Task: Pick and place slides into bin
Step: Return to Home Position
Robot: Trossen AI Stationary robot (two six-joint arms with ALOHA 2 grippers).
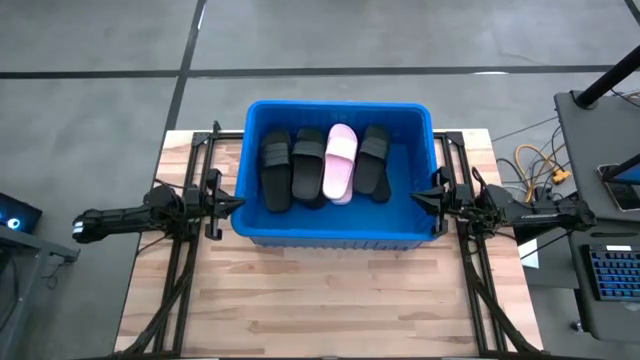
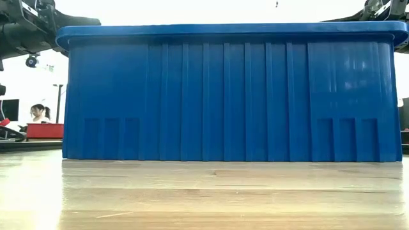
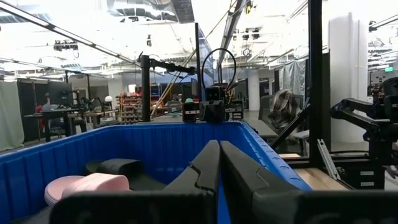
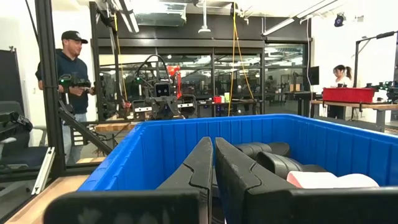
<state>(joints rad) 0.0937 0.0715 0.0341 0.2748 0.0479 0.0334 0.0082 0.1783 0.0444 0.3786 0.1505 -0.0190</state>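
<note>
The blue bin [image 1: 338, 232] stands on the wooden table, toward its far side. Inside it lie black and pink slides [image 1: 277, 170] [image 1: 308, 166] [image 1: 374, 161] in a row, some partly hidden under others. My left gripper [image 1: 236, 204] is shut and hovers level at the bin's left rim, fingertips [image 3: 219, 149] pointing over the bin. My right gripper [image 1: 418, 196] is shut too, at the bin's right rim [image 4: 118, 165], pointing inward. In the wrist views a pink slide [image 3: 87, 186] [image 4: 333, 180] shows beside black ones [image 3: 118, 167] [image 4: 261, 149].
The bin's front wall [image 2: 230, 96] fills the low view. Bare wooden table [image 1: 330, 300] lies near the front edge. A desk with a keyboard [image 1: 610, 275] and cables stands off the table's right side. People stand in the room beyond [image 4: 68, 81].
</note>
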